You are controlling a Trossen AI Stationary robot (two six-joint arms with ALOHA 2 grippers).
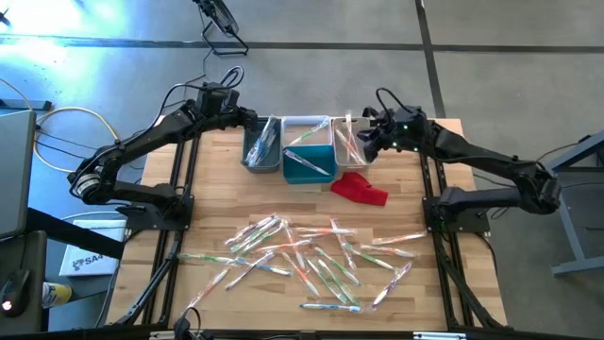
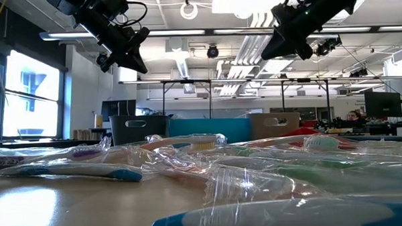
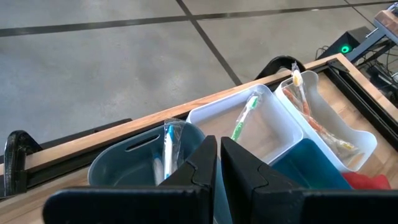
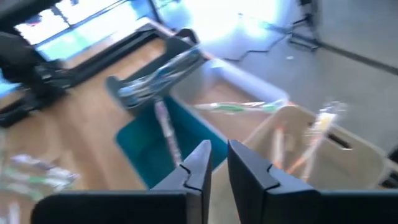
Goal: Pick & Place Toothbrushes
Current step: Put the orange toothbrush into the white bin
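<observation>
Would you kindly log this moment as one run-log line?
left gripper: shut, empty, over grey bin | right gripper: empty, above beige bin | toothbrushes: most on table, some binned

Dozens of toothbrushes [image 1: 311, 257] in clear crinkled wrappers lie flat and scattered across the near half of the wooden surface [image 1: 217, 189], criss-crossing and overlapping, their handles green, orange, blue or white. A few more stand tilted in the bins at the far edge: blue-handled ones [image 3: 166, 146], a green one [image 3: 244, 116] and orange ones [image 3: 311, 118].
</observation>
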